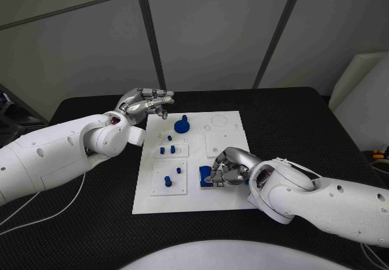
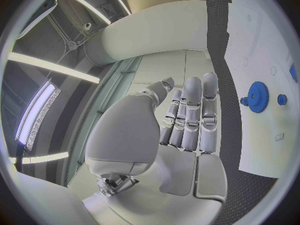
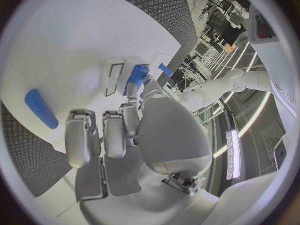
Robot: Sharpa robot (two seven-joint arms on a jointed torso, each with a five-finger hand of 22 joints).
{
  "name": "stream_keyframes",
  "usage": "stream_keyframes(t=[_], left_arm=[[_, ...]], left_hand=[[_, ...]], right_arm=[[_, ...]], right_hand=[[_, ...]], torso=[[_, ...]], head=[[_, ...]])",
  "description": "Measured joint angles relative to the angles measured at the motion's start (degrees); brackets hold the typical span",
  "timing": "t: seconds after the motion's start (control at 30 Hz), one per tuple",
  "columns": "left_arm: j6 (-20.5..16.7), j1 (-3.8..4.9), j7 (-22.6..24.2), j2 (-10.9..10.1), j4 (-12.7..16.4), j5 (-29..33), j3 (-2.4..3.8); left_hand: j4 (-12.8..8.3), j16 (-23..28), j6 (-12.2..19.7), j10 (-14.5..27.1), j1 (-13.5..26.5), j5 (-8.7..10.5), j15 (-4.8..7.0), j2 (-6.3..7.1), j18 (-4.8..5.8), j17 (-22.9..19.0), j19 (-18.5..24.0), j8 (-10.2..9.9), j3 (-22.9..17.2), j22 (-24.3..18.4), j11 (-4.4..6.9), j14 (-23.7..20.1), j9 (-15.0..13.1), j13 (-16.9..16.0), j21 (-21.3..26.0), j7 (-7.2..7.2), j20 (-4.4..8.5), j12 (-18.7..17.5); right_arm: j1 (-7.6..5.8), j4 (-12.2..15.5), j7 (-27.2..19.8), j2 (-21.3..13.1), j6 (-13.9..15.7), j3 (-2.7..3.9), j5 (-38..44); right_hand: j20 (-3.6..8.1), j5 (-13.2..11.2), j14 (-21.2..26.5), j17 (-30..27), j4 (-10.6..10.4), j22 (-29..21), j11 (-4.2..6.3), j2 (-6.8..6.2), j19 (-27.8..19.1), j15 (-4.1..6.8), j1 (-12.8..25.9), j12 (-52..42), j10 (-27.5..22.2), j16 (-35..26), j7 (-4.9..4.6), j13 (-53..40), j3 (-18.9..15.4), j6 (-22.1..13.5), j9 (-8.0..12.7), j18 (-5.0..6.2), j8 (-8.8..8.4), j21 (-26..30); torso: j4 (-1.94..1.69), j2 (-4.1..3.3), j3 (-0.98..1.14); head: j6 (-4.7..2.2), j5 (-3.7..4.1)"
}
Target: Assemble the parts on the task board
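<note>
The white task board [image 1: 194, 194] lies in the middle of the black table. A blue gear [image 1: 181, 126] stands near its far edge, with several small blue pegs [image 1: 167, 149] upright in the left plates. My right hand [image 1: 226, 169] is curled down on the board's near middle and pinches a blue block [image 1: 203, 179] between its fingertips; the same block [image 3: 136, 78] shows at the fingertips in the right wrist view. A loose blue bar [image 3: 40, 108] lies flat on the board. My left hand [image 1: 146, 104] hovers over the far left corner, fingers straight and holding nothing. The gear [image 2: 257, 97] is beside it.
Two small white plates [image 1: 170, 179] with pegs sit on the board's left half. A square white plate and a drawn circle [image 1: 220, 121] lie on its right half. Black table surrounds the board; a white box stands at the far right.
</note>
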State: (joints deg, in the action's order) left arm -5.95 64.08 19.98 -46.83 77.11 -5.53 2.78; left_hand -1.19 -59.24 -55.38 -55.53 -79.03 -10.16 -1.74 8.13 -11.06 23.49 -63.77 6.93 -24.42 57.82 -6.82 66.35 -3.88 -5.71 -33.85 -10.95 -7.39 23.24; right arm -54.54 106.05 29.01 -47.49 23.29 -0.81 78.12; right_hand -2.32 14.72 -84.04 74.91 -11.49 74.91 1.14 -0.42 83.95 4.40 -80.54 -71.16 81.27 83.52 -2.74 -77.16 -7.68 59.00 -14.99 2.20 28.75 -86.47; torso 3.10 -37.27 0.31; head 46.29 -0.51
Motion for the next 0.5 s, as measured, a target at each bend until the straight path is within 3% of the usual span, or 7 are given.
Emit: stream_keyframes(t=[0.4, 0.5], left_arm=[[0.03, 0.0, -0.03, 0.04, -0.06, 0.0, 0.0], [0.04, 0.0, -0.04, 0.03, -0.06, 0.0, 0.0]], left_hand=[[0.0, 0.0, 0.0, 0.0, 0.0, 0.0, 0.0, 0.0, 0.01, 0.0, 0.0, 0.0, 0.0, 0.0, 0.0, 0.0, 0.0, 0.0, 0.0, 0.0, 0.0, 0.0], [0.0, 0.0, 0.0, 0.0, 0.0, 0.0, 0.0, 0.0, 0.0, 0.01, 0.0, 0.0, 0.0, 0.0, 0.0, 0.0, 0.0, 0.0, 0.0, 0.0, 0.0, 0.0]], right_arm=[[-0.04, 0.56, -0.22, -1.33, -0.07, 0.0, 0.62], [-0.02, 1.27, -1.08, -2.66, 0.55, -0.04, 0.41]], right_hand=[[0.21, -3.41, 0.22, 0.0, 0.68, 0.0, 0.0, 0.23, 0.21, 0.2, -1.0, -0.04, 0.0, 0.0, 0.0, -2.0, -0.18, 0.0, -0.15, 0.0, 0.31, 0.0], [0.21, -3.31, 0.22, 0.0, 0.1, 0.0, 0.0, 0.21, 0.21, 0.2, -0.99, 0.56, 0.0, -0.53, -0.61, -2.91, -0.76, -1.31, 0.18, 0.0, -0.66, 0.69]], torso=[[0.07, 0.02, 0.03], [0.07, 0.04, 0.04]], head=[[0.11, 0.09], [0.04, 0.12]])
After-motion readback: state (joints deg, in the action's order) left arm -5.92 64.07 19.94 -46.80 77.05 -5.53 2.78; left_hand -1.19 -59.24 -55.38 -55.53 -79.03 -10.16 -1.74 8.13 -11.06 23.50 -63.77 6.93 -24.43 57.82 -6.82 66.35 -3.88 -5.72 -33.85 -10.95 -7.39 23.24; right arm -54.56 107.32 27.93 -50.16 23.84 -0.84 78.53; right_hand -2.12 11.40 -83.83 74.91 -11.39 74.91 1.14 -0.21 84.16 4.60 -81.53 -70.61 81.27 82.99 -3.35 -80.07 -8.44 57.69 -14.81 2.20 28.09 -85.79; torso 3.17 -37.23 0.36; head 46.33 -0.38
